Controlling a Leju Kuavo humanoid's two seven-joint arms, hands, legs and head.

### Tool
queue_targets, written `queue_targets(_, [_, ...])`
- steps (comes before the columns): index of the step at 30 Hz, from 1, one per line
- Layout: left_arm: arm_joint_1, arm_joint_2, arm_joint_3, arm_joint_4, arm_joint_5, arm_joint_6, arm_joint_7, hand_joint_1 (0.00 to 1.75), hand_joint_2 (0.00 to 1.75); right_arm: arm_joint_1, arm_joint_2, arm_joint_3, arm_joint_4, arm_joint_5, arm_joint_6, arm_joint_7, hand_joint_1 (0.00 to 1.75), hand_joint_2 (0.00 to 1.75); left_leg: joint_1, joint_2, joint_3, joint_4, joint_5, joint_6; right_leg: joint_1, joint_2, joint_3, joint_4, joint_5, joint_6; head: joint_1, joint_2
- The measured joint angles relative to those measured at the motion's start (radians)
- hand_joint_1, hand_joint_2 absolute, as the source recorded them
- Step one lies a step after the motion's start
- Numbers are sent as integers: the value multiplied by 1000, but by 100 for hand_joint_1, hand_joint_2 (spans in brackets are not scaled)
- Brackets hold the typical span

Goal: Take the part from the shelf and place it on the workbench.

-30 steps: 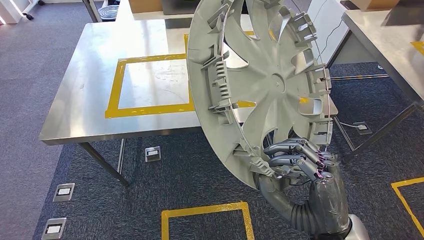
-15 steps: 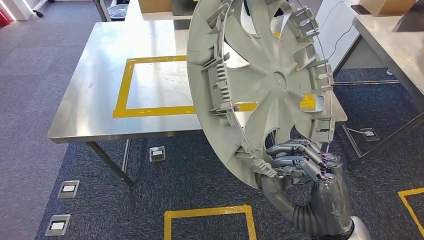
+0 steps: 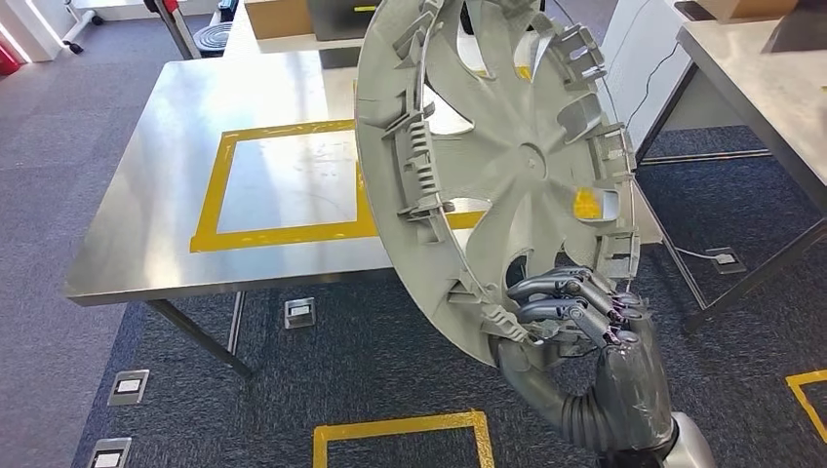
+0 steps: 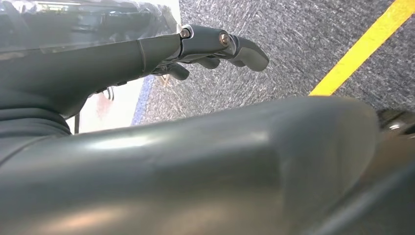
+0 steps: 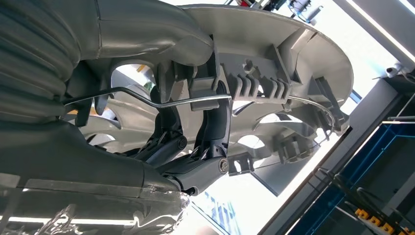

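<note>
Whole view slid a bit versus half a second back: bench (image 3: 146, 224) sits slightly lower and further left, so probably the robot stepping or turning, not the table moving. Hubcap (image 3: 488, 166) looks unchanged, held up on edge over the near corner of the bench, inner ribs facing the camera. Right hand (image 3: 575, 317) wrapped round the lower rim, fingers (image 5: 210, 132) curled over the edge. Left hand (image 4: 205, 46) hanging over carpet, fingers loosely apart, holding nothing. Guessing the carry is nearly over, with lowering into the yellow square (image 3: 283, 185) to go.

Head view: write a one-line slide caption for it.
Right hand grips a grey wheel cover by its lower rim, held upright before a steel workbench.
</note>
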Motion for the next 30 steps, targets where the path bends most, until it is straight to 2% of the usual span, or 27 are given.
queue_targets(2, [1, 1, 0, 0, 0, 0, 0, 0, 175, 0, 0, 0, 0, 0, 0, 0, 175, 175, -2, 1, 35, -113, 92, 11, 2, 0, 26, -1, -19, 5, -4, 0])
queue_targets(3, [1, 2, 0, 0, 0, 0, 0, 0, 175, -1, 0, 0, 0, 0, 0, 0, 175, 175, -6, 2, 56, -164, 121, 18, 3, 0, 37, -1, -28, 9, -3, 0])
queue_targets(4, [1, 3, 0, 0, 0, 0, -1, 0, 175, -2, 0, -1, 0, 0, 0, 0, 175, 175, -9, 3, 73, -199, 130, 25, 3, -1, 41, -1, -34, 15, -4, 0])
queue_targets(6, [0, 3, 0, 0, 0, 0, -1, 0, 175, -4, 0, -1, 0, 0, -1, 0, 175, 175, -15, 5, 86, -223, 112, 36, 4, -2, 39, -2, -38, 26, -4, 0])
queue_targets(8, [0, 3, 0, 0, 0, 0, 0, 0, 175, -5, 0, -2, -1, 1, -1, 0, 175, 175, -9, 5, 96, -242, 97, 46, 5, -4, 33, 4, -47, 37, -4, 0])
queue_targets(9, [0, 4, 0, 0, 0, 1, 0, 0, 175, -7, 0, -2, -1, 1, -1, 0, 175, 175, -5, 4, 101, -249, 93, 50, 5, -3, 21, 26, -57, 42, 1, 0])
queue_targets(10, [0, 4, 0, 0, 0, 1, 0, 0, 175, -8, 0, -2, -1, 1, -1, 0, 175, 175, -1, 3, 107, -254, 90, 54, 4, -2, -3, 69, -73, 46, 5, 0])
queue_targets(12, [0, 3, -1, 0, 0, 1, 0, 0, 175, -8, 0, -1, 0, 0, -1, 0, 175, 175, -2, 2, 115, -255, 80, 59, 1, -1, -88, 200, -111, 53, 15, 0])
queue_targets(13, [1, 3, -1, 0, 0, 0, 0, 0, 175, -7, 0, -1, 1, 0, 0, 0, 175, 175, -2, 0, 121, -255, 74, 60, 0, -1, -130, 256, -118, 55, 17, 0])
queue_targets(14, [3, 3, -1, 0, 0, 0, 0, 0, 175, -7, 0, 0, 2, 0, 0, 0, 175, 175, -3, -1, 129, -255, 67, 60, 0, -1, -159, 282, -105, 56, 19, 0])
queue_targets(15, [5, 2, -2, 0, -1, 0, 1, 0, 175, -7, 0, -1, 3, 0, 0, 0, 175, 175, -4, -2, 140, -255, 60, 59, 0, -1, -170, 271, -71, 54, 20, 0])
queue_targets(17, [7, 2, -3, 0, -1, 0, 2, 0, 175, -7, 0, -1, 5, 0, 1, 0, 175, 175, -5, -4, 163, -256, 42, 55, 4, 0, -145, 163, 29, 42, 23, 0])
queue_targets(18, [6, 1, -4, 0, -1, 0, 3, 0, 175, -7, 0, -1, 5, 0, 2, 0, 175, 175, -6, -5, 172, -256, 34, 51, 7, 0, -126, 109, 63, 35, 23, 0])
queue_targets(19, [5, 0, -4, 0, -2, 0, 3, 0, 175, -9, 0, 0, 5, 0, 2, 0, 175, 175, -6, -6, 177, -257, 28, 47, 11, 0, -110, 69, 77, 28, 25, 0])
queue_targets(21, [2, -2, -5, 0, -3, 0, 3, 0, 175, -11, 0, 0, 6, 0, 3, 0, 175, 175, -7, -5, 181, -260, 22, 35, 17, 0, -94, 39, 61, 18, 26, 0])
queue_targets(23, [1, -4, -6, 0, -4, 0, 4, 0, 175, -12, 0, -1, 6, 0, 3, 0, 175, 175, -7, -2, 184, -263, 15, 24, 13, 0, -81, 18, 48, 12, 26, 0])
queue_targets(25, [-2, -3, -6, 0, -4, 1, 4, 0, 175, -14, 0, -1, 6, 0, 3, 0, 175, 175, -7, 0, 166, -219, -10, 15, 5, -1, -61, 0, 43, 6, 19, 0])
queue_targets(27, [-3, -2, -8, 0, -4, 1, 4, 0, 175, -15, 0, -1, 8, 0, 3, 0, 175, 175, -3, 0, 102, -100, -52, 7, 2, -3, -42, -7, 34, 2, 10, 0])
queue_targets(28, [-1, -2, -9, 0, -4, 1, 4, 0, 175, -14, 0, 0, 9, 0, 3, 0, 175, 175, -1, 0, 65, -41, -62, 4, 1, -3, -34, -7, 28, 2, 7, 0])
queue_targets(29, [1, -2, -11, 0, -4, 0, 4, 0, 175, -14, 0, 0, 11, 0, 3, 0, 175, 175, 0, 0, 37, -6, -55, 1, 1, -2, -24, -7, 20, 3, 5, 0])
queue_targets(30, [4, -2, -13, 0, -4, 0, 4, 0, 175, -13, 0, 0, 13, 0, 3, 0, 175, 175, 2, 0, 23, -4, -29, -2, 0, 0, -13, -6, 12, 4, 4, 0])
